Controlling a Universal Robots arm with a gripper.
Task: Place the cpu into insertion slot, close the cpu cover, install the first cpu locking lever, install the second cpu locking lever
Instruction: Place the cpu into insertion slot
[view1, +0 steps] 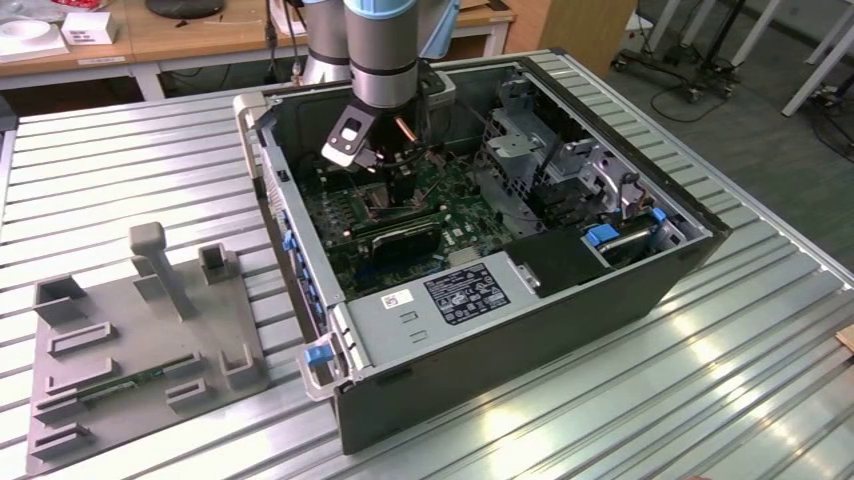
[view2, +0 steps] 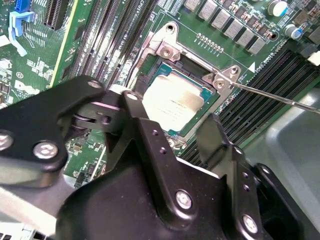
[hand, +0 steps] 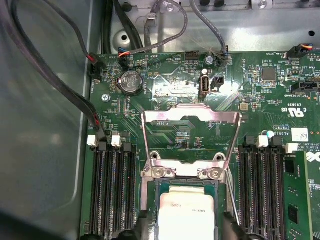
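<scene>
Closest to us in the second wrist view, the gripper (view2: 173, 110) is reaching down over the green motherboard (view2: 87, 30), with its black fingers (view2: 145, 135) standing on either side of the cpu (view2: 175, 102). We are reading the gripper as released: in the first wrist view its tips are sitting just outside the cpu's edges, not pressing on them. The cpu is lying flat in the insertion slot (view2: 187, 66), silver top facing up. Behind it the cpu cover (hand: 155, 117) is standing raised on its hinge, leaving the slot uncovered. A thin locking lever (view2: 280, 96) is angling out from the slot's corner, over the memory slots (hand: 112, 190). In the exterior view, the arm (view1: 384, 50) is dipping into the open computer case (view1: 534, 330), which is lying on the ribbed tabletop (view1: 747, 380). A grey fixture tray (view1: 134, 350) is sitting at the exterior view's left.
</scene>
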